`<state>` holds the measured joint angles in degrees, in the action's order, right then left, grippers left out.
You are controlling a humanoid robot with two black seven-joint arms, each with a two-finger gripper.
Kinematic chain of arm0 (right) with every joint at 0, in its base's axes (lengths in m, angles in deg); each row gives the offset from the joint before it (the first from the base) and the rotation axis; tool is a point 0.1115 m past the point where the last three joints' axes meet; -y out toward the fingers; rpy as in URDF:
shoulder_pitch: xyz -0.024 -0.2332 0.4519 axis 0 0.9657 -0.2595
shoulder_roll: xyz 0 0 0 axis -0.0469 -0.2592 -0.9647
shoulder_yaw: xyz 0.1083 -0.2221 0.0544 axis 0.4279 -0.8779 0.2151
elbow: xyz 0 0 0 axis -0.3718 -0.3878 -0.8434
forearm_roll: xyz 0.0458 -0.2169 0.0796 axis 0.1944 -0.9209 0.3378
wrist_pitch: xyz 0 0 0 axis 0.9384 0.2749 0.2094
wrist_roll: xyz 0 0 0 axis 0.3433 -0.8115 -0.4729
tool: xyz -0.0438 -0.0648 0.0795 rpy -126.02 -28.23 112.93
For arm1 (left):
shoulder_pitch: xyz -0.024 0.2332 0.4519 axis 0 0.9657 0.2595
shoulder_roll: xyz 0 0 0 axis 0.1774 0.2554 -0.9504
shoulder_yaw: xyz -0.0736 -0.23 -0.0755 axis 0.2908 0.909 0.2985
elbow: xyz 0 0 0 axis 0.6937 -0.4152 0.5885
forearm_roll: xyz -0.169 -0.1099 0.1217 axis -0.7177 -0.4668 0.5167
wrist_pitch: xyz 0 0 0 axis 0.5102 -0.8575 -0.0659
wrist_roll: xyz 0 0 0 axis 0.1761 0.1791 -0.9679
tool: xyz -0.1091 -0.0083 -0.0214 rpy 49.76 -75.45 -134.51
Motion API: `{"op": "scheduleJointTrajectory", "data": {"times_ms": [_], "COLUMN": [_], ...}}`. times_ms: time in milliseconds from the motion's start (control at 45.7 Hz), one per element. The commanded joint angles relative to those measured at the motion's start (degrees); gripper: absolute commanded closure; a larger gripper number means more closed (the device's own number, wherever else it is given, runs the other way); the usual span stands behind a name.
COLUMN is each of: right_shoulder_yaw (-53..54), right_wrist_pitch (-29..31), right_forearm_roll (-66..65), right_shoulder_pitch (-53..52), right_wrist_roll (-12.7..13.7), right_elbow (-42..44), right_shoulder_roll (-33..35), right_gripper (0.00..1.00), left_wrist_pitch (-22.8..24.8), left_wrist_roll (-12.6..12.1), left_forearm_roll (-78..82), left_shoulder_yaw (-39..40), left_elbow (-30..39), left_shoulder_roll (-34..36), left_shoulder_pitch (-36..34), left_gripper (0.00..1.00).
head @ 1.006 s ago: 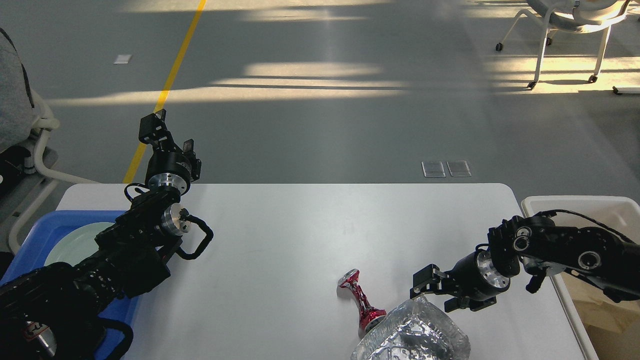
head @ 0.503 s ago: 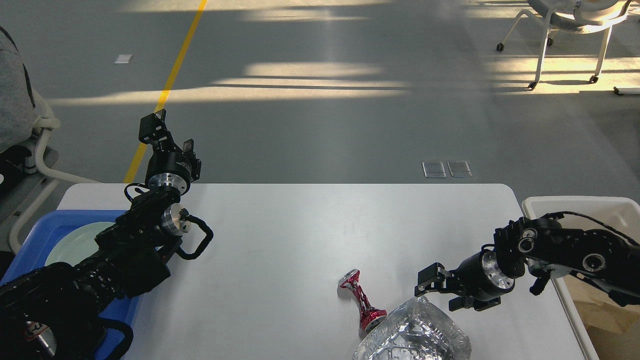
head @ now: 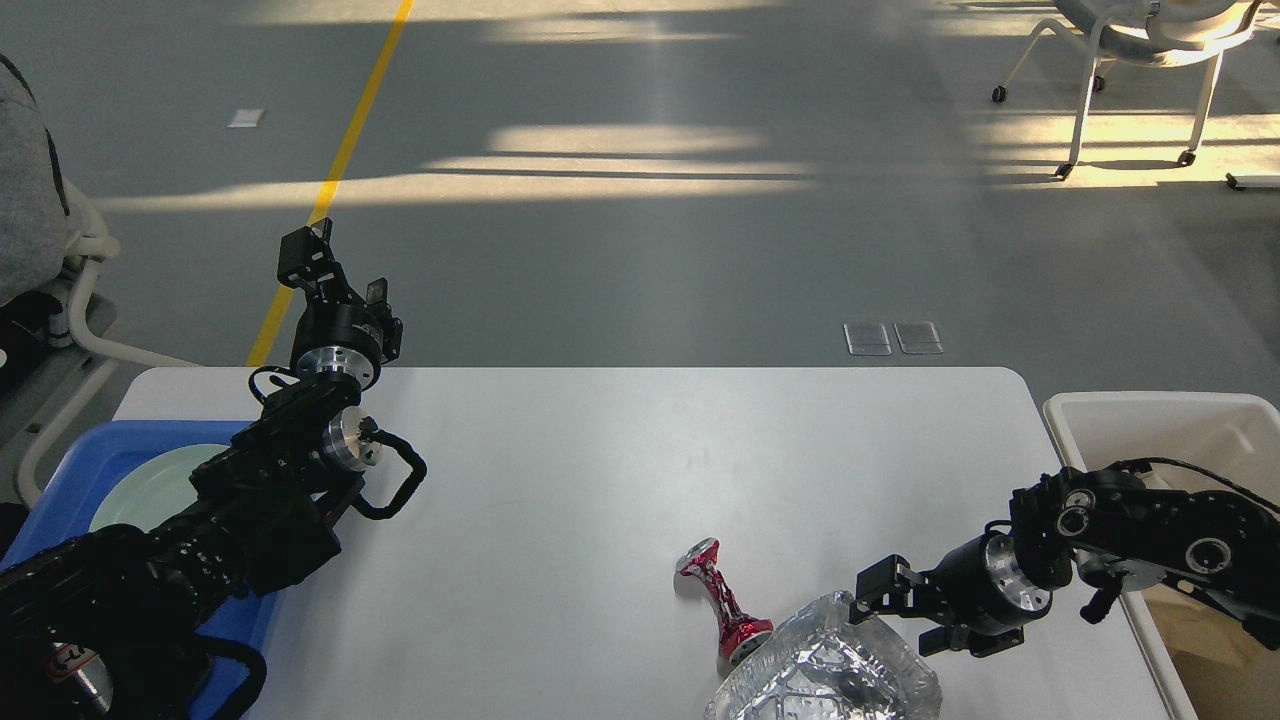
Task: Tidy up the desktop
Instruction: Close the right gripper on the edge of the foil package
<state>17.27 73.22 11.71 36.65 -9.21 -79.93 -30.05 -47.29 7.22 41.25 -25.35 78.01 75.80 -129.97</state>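
Two things lie near the front edge of the desktop point(head: 600, 460), a red piece point(head: 722, 603) and a clear container point(head: 825, 675), whose rim the right gripper point(head: 880, 600) approaches, grip unclear; next, close on it.

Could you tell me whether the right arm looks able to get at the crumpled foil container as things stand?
Probably yes: the right claw hangs just beside the foil container's far right rim, with nothing between them.
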Motion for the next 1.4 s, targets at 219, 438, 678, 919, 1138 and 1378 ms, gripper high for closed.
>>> {"op": "scheduleJointTrajectory", "data": {"times_ms": [219, 438, 678, 919, 1138, 1378], "right_shoulder_yaw": [-0.1, -0.2, -0.1, -0.2, -0.2, -0.1], "right_wrist_pitch": [0.1, 0.5, 2.2, 7.2, 12.2, 16.2], "right_forearm_roll": [0.1, 0.1, 0.8, 6.5, 9.6, 11.7], "right_shoulder_pitch": [1.7, 1.8, 1.4, 0.4, -0.2, -3.0], "right_wrist_roll": [0.0, 0.0, 0.2, 0.2, 0.2, 0.2], "right_elbow": [-0.2, -0.1, -0.2, -0.3, -0.2, -1.5], "right_shoulder_roll": [-1.1, -1.6, -1.6, -1.1, -1.1, 0.7], "right_gripper": [0.18, 0.40, 0.78, 1.00, 1.00, 1.00], "left_wrist_pitch": [-0.1, -0.1, 0.0, 0.0, 0.0, -0.1], "left_wrist_roll": [0.0, 0.0, 0.0, 0.0, 0.0, 0.0], "left_forearm_roll": [0.0, 0.0, 0.0, 0.0, 0.0, 0.0], "left_shoulder_yaw": [0.0, 0.0, 0.0, 0.0, 0.0, 0.1], "left_elbow": [0.0, 0.0, 0.0, 0.0, 0.0, 0.0], "left_shoulder_roll": [0.0, 0.0, 0.0, 0.0, 0.0, 0.0], "left_shoulder_pitch": [0.0, 0.0, 0.0, 0.0, 0.0, 0.0], "left_gripper": [0.04, 0.04, 0.04, 0.04, 0.04, 0.04]}}
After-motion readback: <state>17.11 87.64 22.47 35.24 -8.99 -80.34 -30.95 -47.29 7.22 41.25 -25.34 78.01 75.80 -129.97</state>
